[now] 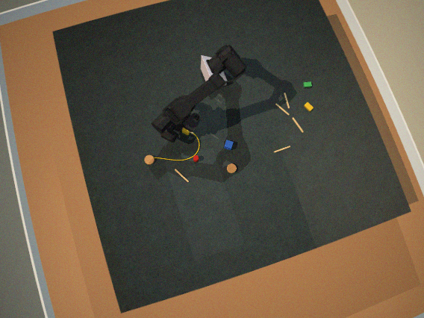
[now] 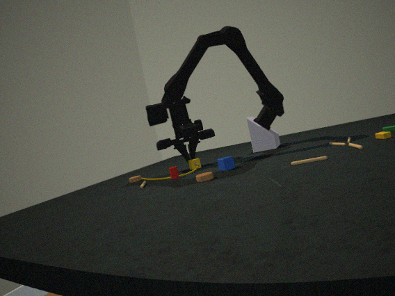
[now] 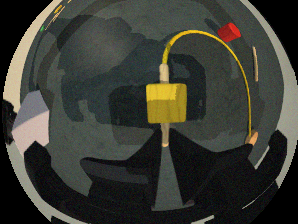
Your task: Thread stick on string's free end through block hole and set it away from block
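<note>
The yellow block [image 1: 185,131] [image 2: 195,163] [image 3: 166,103] with the hole sits on the dark mat. The thin stick [image 3: 164,70] runs through its hole and pokes out on both sides. My gripper [image 3: 164,144] [image 2: 189,156] [image 1: 179,130] is shut on the stick's near end, right at the block. The yellow string [image 1: 197,147] [image 2: 156,178] [image 3: 229,52] leaves the stick's far end and curves to the round button [image 1: 149,159] [image 2: 135,178] [image 3: 253,137]. The string has not entered the hole.
A red block [image 1: 195,158] [image 2: 173,172] [image 3: 229,31] lies by the string. A blue block [image 1: 228,144] [image 2: 226,163], a second button [image 1: 231,168] [image 2: 204,176] and a loose stick [image 1: 181,175] are close by. More sticks [image 1: 297,125], a green piece [image 1: 307,84] and a yellow piece [image 1: 308,106] lie at the right.
</note>
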Controlling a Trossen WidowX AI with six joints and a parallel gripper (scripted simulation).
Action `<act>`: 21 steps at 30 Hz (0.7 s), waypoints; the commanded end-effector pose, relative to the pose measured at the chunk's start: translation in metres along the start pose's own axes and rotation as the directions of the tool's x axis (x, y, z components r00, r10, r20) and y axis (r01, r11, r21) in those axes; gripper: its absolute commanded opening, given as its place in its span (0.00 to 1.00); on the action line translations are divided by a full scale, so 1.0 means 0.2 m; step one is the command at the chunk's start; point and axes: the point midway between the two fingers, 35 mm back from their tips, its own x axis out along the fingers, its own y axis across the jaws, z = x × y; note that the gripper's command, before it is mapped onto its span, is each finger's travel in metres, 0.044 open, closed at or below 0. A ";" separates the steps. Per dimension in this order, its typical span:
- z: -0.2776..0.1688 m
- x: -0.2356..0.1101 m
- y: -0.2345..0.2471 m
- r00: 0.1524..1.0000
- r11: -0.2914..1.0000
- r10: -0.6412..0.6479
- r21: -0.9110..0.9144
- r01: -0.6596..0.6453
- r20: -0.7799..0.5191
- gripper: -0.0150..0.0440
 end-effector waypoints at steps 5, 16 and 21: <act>-0.05 -0.01 0.00 1.000 1.000 -0.002 -0.003 0.002 -0.002 0.25; -0.11 0.00 0.00 1.000 1.000 -0.006 -0.003 0.006 -0.003 0.25; -0.14 -0.01 0.00 1.000 1.000 -0.006 -0.003 0.006 -0.003 0.25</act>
